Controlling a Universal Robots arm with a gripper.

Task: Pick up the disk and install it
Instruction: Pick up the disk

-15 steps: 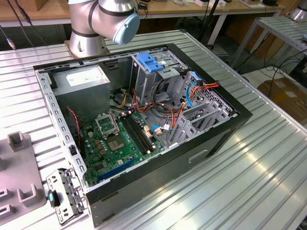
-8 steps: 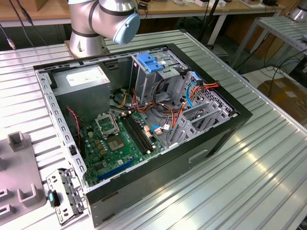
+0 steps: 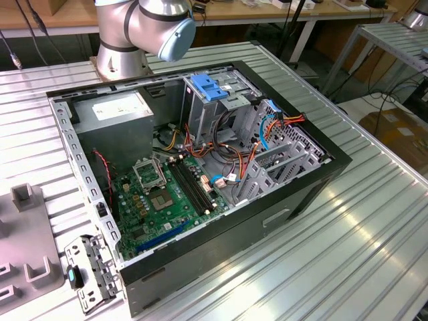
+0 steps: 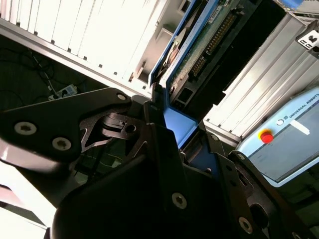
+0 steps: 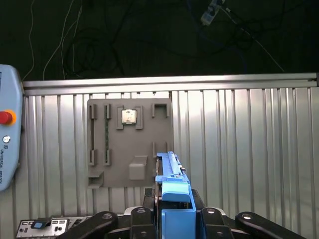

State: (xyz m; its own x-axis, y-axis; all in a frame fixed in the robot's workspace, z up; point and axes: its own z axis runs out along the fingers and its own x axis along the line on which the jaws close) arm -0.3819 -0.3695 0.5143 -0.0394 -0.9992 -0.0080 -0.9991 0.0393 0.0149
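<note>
Gripper (image 5: pixel 173 213) nearest in both wrist views, jaws closed on the disk (image 5: pixel 168 172), one each side. Disk is held edge-on w/ blue rail toward cam, up off the ribbed table (image 5: pixel 239 149). Beyond: grey fixture plate (image 5: pixel 129 144) flat on table, pendant (image 5: pixel 7 134) nearby. Exterior view: open PC case (image 3: pixel 321 180) on table, motherboard (image 3: pixel 160 194) inside, blue bracket (image 3: pixel 210 87) at far end, arm (image 3: pixel 144 27) behind.

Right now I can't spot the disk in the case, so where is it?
The disk is clamped edge-on in the gripper, seen in both wrist views, raised over the table near the grey fixture plate.
</note>
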